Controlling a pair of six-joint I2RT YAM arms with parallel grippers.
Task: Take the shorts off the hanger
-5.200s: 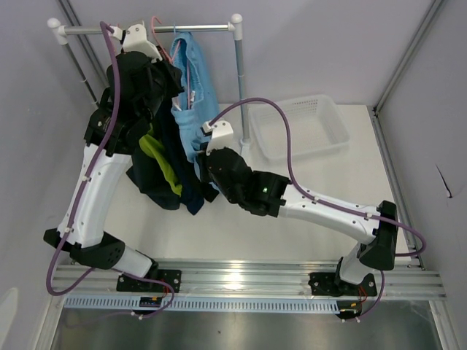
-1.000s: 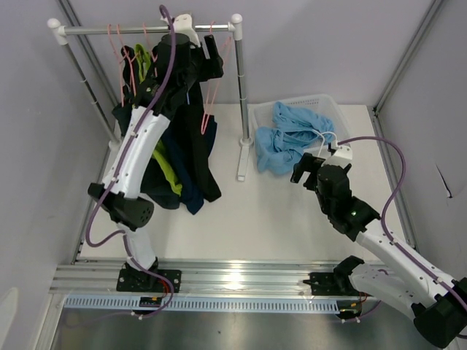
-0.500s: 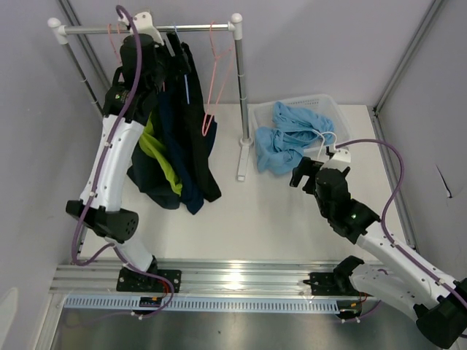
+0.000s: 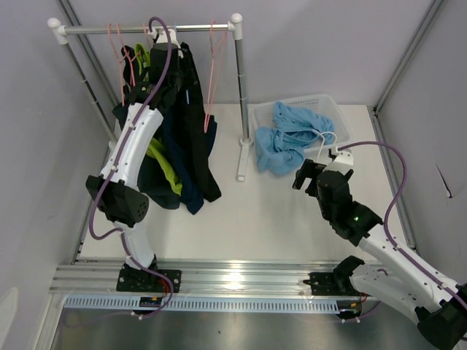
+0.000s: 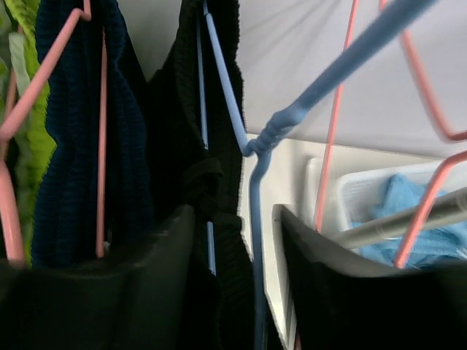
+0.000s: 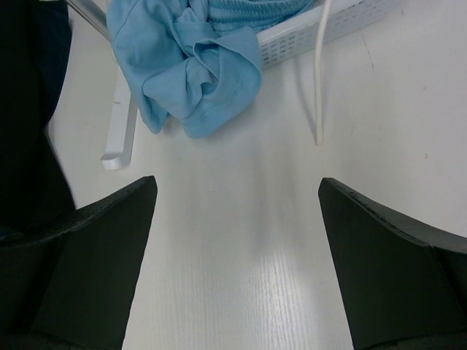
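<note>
Black shorts hang on a blue hanger from the rack bar. Navy shorts, lime green shorts and dark blue-green shorts hang to their left. My left gripper is up at the bar, open. In the left wrist view the black shorts' waistband and the hanger stem sit between its jaws, with a gap on the right side. Light blue shorts lie in the white basket, draped over its edge. My right gripper stands open and empty beside them.
An empty pink hanger hangs at the bar's right end, others at the left. The rack's post and foot stand between the clothes and the basket. In the right wrist view the light blue shorts lie ahead, over bare table.
The light blue shorts came off the rack and now lie in the basket. The left gripper swung left along the bar, came back to the black shorts, and its jaws opened and are now closing. The right arm moved down from the rack to beside the basket.
</note>
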